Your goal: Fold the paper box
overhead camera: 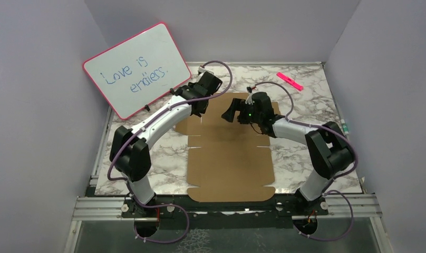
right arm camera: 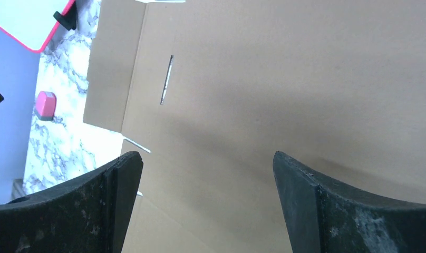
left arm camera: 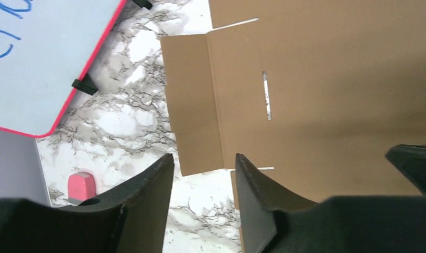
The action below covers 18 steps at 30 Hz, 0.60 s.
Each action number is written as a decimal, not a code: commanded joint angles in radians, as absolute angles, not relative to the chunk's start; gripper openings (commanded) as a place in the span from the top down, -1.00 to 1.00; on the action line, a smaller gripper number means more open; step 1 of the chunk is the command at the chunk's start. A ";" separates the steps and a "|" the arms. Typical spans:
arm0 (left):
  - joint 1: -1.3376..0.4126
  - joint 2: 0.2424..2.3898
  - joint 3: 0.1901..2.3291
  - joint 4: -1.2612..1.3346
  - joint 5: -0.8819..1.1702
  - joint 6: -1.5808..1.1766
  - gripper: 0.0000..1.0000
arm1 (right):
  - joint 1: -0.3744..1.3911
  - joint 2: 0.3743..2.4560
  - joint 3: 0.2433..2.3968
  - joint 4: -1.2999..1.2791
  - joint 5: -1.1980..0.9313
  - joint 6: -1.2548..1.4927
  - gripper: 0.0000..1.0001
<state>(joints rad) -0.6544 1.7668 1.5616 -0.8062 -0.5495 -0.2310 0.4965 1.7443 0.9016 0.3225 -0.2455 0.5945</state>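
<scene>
We see the left gripper (left arm camera: pixel 203 184) partly spread, w/ nothing btw its fingers (left arm camera: pixel 147 205); through the gap we get marble table (left arm camera: pixel 121 126) and a corner of a side flap. The right gripper (right arm camera: pixel 208 174) is spread much wider, also holding nothing, hanging over bare cardboard. Neither one touches the sheet. The paper box (overhead camera: pixel 232 158) lies flat & unfolded mid-table, running from the near edge by the arm bases to the far half. Both grippers sit over its far end, the left one at the far-left edge, the right one nearer the middle. A slit (left arm camera: pixel 265 95) shows beside the flap. Left of the sheet are a pink-framed whiteboard (overhead camera: pixel 137 68) and a small pink block (left arm camera: pixel 81 186), so room is tight there. The right side is open marble, w/ only a flat pink tool (overhead camera: pixel 289 81) at the far right and a small teal-and-white item by the right edge.
</scene>
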 commanded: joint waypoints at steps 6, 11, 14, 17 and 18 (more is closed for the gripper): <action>-0.601 1.580 1.394 -0.620 -0.303 -0.293 -0.37 | 0.367 1.528 0.905 0.100 -0.110 0.358 -1.00; -0.564 1.574 1.281 -0.427 -0.096 -0.344 -0.49 | 0.190 1.471 0.850 0.099 -0.192 0.358 -1.00; -0.539 1.614 1.251 -0.318 0.033 -0.371 -0.56 | 0.111 1.477 0.833 0.100 -0.233 0.355 -1.00; -0.520 1.673 1.246 -0.243 0.119 -0.396 -0.59 | 0.021 1.494 0.816 0.111 -0.296 0.381 -1.00; -0.517 1.695 1.248 -0.226 0.139 -0.400 -0.60 | -0.006 1.499 0.807 0.123 -0.318 0.395 -1.00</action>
<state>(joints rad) -0.5362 1.6253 1.2507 -0.4145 -0.0601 -0.3481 0.0723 1.4868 0.8371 0.1207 -0.2115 0.3813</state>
